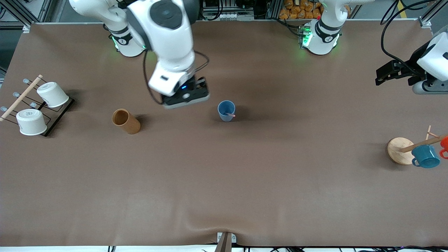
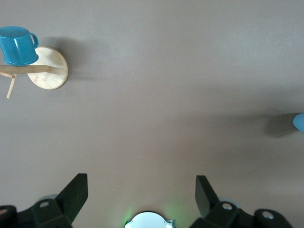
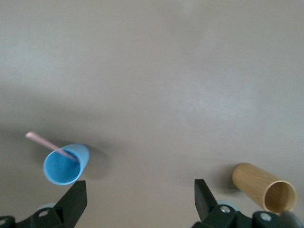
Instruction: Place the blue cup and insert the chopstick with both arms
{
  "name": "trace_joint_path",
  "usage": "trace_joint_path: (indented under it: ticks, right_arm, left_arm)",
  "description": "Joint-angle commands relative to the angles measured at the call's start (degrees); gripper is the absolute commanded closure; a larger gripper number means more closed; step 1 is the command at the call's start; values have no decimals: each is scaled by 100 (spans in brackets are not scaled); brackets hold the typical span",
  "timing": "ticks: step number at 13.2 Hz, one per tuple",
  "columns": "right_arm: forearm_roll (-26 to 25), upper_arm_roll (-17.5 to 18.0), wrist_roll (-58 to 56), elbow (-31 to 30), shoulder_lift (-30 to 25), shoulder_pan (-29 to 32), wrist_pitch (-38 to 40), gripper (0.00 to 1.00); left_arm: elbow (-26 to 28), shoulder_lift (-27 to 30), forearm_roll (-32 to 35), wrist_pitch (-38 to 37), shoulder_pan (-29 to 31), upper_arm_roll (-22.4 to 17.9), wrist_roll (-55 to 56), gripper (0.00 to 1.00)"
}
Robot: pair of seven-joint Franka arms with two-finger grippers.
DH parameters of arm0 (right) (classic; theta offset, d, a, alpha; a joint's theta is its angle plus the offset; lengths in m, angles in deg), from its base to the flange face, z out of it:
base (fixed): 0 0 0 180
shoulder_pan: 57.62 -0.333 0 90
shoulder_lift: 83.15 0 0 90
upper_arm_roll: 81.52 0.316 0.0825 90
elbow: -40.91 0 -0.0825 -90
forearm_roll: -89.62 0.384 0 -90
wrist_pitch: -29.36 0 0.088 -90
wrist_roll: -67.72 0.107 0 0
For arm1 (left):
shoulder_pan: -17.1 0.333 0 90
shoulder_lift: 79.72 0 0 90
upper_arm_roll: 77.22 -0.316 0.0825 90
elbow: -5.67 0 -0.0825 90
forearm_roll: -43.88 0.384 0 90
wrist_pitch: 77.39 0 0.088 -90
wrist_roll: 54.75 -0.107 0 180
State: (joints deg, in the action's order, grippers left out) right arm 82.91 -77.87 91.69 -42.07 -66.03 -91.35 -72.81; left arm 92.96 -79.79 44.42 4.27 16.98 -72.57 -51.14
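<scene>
Looking from the worktop's near edge inward, I cross a wide bare stretch of brown mat before reaching the small light-blue handleless tumbler (image 1: 226,110), upright near the middle, the thin pale pink chopstick (image 1: 230,114) leaning inside with its tip over the rim. I judge both light; the matte cup is easy to tip, so I would take it at the walls, the stiff stick by its free end. Beside it, toward the right arm's end, stands a brown wooden cylinder cup (image 1: 126,121). My right gripper (image 3: 137,202) hangs over the mat between them, fingers apart, holding nothing. My left gripper (image 2: 140,199) waits released over the left arm's end, near the wooden mug stand (image 1: 400,150).
</scene>
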Motion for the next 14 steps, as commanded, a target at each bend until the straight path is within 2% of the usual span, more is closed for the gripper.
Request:
trace_joint_path:
  ticks: [1,4,8,9,12,14]
  right_arm:
    - [-67,83,-268,-113,-173,453,65,0]
    - [-50,30,-857,-122,-331,1297,126,0]
    - [-15,22,-1437,-183,-770,1913,688,0]
    - [-6,-66,-1726,-314,-972,2036,724,0]
    - [151,-662,-2449,-588,-1465,2195,1056,0]
    - [783,-787,-2476,-579,-1667,2773,1522,0]
  left_arm:
    - [78,77,-80,-10,30,1,9,0]
    - [87,68,-80,8,30,1,9,0]
    - [113,77,-80,34,30,10,9,0]
    - [122,77,-80,34,30,10,9,0]
    - [201,86,-80,43,30,1,9,0]
    - [192,86,-80,52,30,1,9,0]
